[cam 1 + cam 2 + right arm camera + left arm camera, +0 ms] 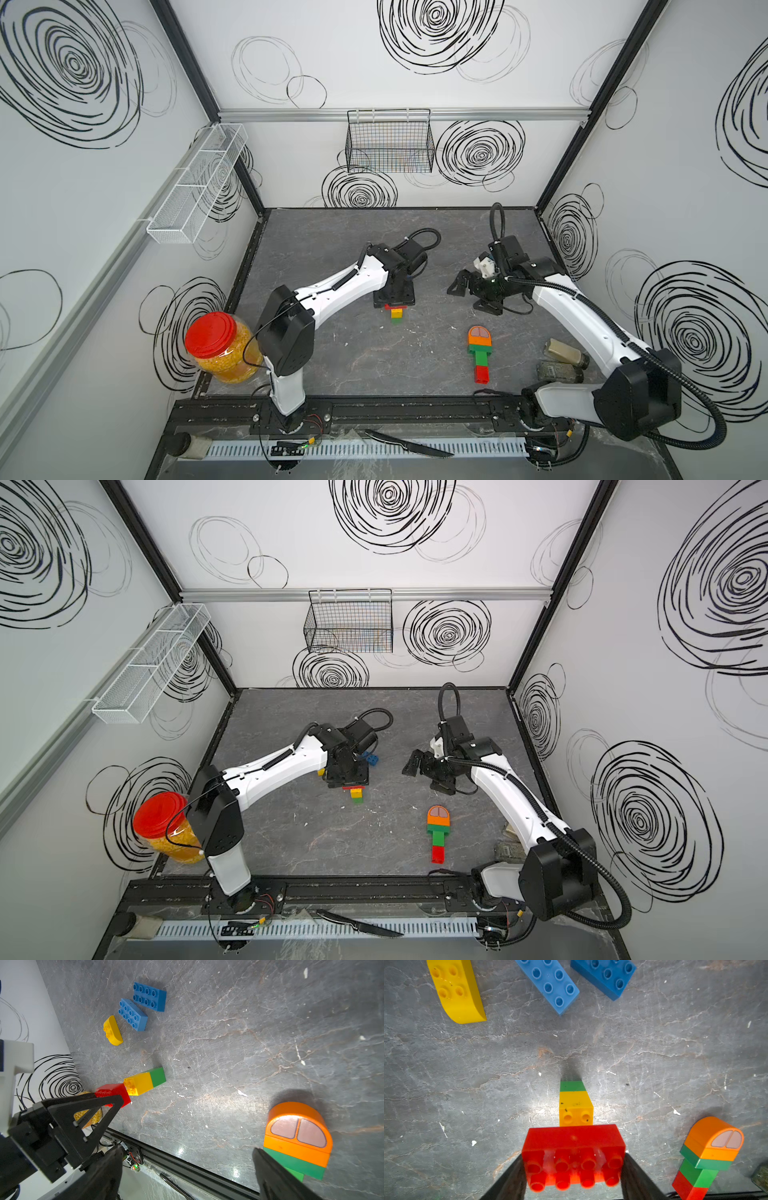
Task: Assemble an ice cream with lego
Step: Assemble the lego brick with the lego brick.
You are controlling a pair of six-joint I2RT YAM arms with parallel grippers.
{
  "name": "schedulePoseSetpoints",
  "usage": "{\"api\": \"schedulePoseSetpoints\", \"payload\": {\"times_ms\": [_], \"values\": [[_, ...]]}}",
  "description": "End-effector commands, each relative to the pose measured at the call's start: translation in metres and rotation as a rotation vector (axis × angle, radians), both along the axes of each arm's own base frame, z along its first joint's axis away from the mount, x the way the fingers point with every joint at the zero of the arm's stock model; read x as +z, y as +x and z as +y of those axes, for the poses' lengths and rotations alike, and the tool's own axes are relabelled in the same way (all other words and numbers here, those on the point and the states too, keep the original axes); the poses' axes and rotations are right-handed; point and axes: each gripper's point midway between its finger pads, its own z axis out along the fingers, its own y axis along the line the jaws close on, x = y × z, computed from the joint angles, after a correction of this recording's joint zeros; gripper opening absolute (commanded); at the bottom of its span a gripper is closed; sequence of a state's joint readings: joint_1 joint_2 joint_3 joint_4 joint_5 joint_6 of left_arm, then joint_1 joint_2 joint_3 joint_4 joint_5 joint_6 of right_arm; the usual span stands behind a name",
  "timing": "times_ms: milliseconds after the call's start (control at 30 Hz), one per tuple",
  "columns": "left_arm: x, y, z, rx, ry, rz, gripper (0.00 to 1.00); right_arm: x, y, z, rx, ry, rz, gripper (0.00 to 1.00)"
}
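Jaws of the left gripper [573, 1169] pinch the red brick [573, 1138] by its ends, at the yellow-green stack [575, 1103], mid-table. Right gripper [186, 1149] spread, empty. Built ice cream [480, 353] at four o'clock. Centre over the studs, push straight!

My left arm [332, 286] and right arm [582, 316] are white shells with black joint blocks, bolted to the black rail [395, 411]. Near the rail a ribbed black hose [721, 419] loops; far from it runs a coiled cord [345, 279]. My left gripper [109, 1096] has black triangular fingers [99, 1113] with small screws.
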State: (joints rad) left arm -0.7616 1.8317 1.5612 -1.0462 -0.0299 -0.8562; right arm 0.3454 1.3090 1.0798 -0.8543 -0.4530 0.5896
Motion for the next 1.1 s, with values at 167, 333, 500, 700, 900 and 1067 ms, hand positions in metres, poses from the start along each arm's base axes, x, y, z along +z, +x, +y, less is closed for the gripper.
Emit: {"api": "schedulePoseSetpoints", "payload": {"times_ms": [167, 333, 500, 700, 900, 1067], "values": [[-0.0138, -0.0006, -0.0015, -0.014, 0.007, 0.034, 0.51, -0.0025, -0.0040, 0.0013, 0.007, 0.021, 0.005, 1.00], [-0.0157, -0.0015, -0.0007, -0.015, 0.009, 0.041, 0.51, -0.0031, -0.0032, 0.0010, 0.007, 0.019, 0.005, 1.00], [-0.0176, -0.0005, -0.0007, -0.018, 0.011, 0.046, 0.51, -0.0034, -0.0033, 0.0010, 0.007, 0.018, 0.005, 1.00], [-0.0182, 0.0001, 0.0010, -0.020, 0.014, 0.048, 0.51, -0.0044, -0.0043, -0.0002, 0.005, 0.014, 0.009, 1.00], [-0.0188, -0.0009, 0.0034, -0.023, 0.017, 0.051, 0.51, -0.0037, -0.0037, 0.0002, 0.005, 0.015, 0.007, 1.00], [-0.0193, -0.0014, 0.0036, -0.025, 0.017, 0.052, 0.51, -0.0031, -0.0044, 0.0000, 0.005, 0.015, 0.009, 1.00]]}}
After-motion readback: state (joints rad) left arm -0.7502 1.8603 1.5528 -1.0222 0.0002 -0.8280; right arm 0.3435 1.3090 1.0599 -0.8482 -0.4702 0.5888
